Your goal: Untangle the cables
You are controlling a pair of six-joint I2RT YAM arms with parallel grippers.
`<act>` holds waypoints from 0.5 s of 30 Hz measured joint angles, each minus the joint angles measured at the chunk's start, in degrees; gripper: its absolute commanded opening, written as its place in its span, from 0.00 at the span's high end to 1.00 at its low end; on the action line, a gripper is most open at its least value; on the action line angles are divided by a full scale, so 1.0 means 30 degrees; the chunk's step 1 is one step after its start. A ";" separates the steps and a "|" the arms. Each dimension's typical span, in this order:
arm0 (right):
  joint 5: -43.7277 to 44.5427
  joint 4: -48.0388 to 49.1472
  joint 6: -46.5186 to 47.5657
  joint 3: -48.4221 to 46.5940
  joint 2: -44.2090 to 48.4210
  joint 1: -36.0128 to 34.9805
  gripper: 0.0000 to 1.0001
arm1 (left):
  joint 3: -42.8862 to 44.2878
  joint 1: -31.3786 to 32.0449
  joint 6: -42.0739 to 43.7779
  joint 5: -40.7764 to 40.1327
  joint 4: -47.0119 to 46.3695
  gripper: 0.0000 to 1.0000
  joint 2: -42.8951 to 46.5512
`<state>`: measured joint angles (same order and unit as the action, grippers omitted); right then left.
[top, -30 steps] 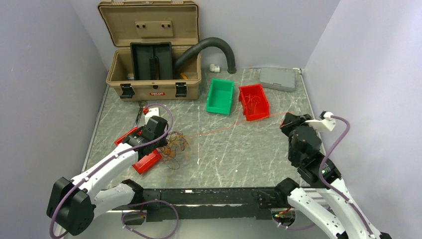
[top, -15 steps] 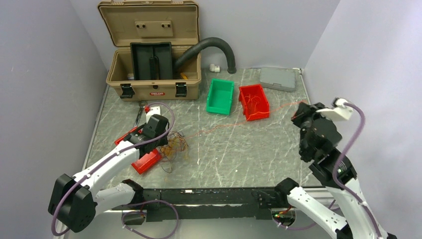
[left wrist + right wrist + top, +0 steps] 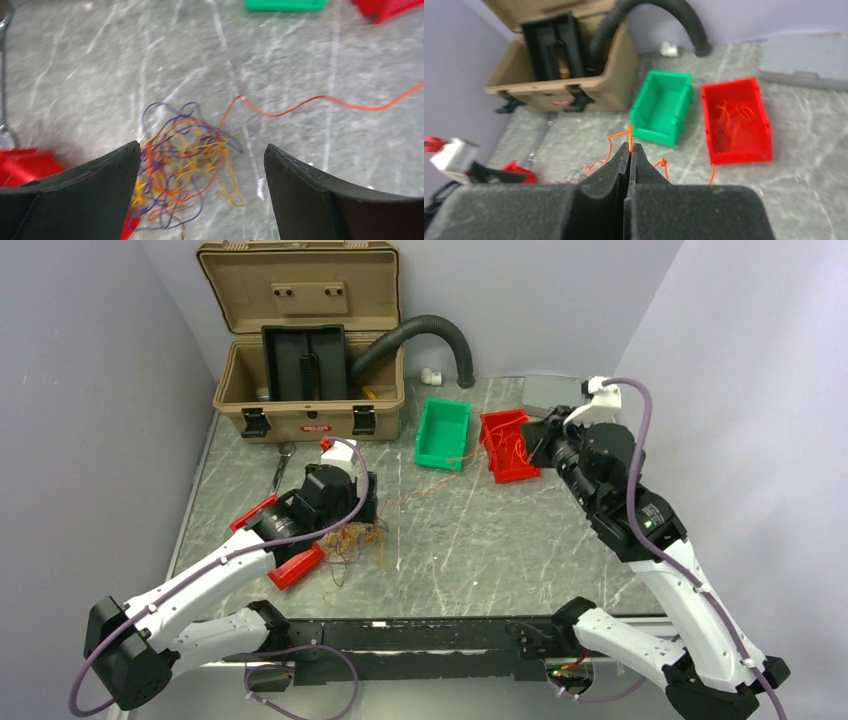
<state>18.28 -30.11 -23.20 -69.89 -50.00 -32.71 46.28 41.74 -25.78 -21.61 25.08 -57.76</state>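
Observation:
The cables (image 3: pixel 185 170) lie as a tangle of thin orange, yellow and purple strands on the marble table, also seen in the top view as the cables (image 3: pixel 355 540). My left gripper (image 3: pixel 202 146) hovers over the tangle, open, with the strands lying between its fingers and untouched. In the top view the left gripper (image 3: pixel 368 498) sits just behind the tangle. One orange strand (image 3: pixel 300 105) leads away to the right. My right gripper (image 3: pixel 630 147) is shut on that orange strand (image 3: pixel 629 134). It hangs near the red bin (image 3: pixel 510 450) as the right gripper (image 3: pixel 545 440).
A green bin (image 3: pixel 443 433) stands left of the red bin, which holds several orange wires (image 3: pixel 731 117). An open tan toolbox (image 3: pixel 310 390) and black hose (image 3: pixel 430 330) are at the back, with a grey case (image 3: pixel 550 390) back right. A red piece (image 3: pixel 295 567) lies under the left arm.
My left gripper has opened and lifted off the tangle, shifting right. My right gripper has swung from the right edge back toward the red bin, still holding the orange strand, which now hangs slack.

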 measured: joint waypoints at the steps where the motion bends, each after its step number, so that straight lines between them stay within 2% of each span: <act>1: -0.0481 0.0102 0.0044 -0.0597 -0.0226 0.0000 1.00 | -0.0029 0.0073 0.0226 0.0357 -0.0401 0.06 0.0036; 7: -0.2586 0.0794 0.0102 -0.3526 -0.1399 0.0000 1.00 | -0.1078 0.0350 0.2025 0.3934 -0.4670 0.07 -0.0153; 12: -0.3293 0.0809 0.0015 -0.5122 -0.2433 0.0000 1.00 | -0.0823 0.0401 0.2885 0.4357 -0.6295 0.09 -0.2244; 15: -0.3315 0.0729 -0.0124 -0.5807 -0.2812 0.0000 1.00 | -0.0138 0.0401 0.2914 0.4415 -0.6462 0.18 -0.4269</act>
<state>8.34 -27.92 -23.57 -87.31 -58.43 -32.71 45.87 42.94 -17.04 -8.36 5.69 -70.57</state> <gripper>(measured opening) 0.010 0.899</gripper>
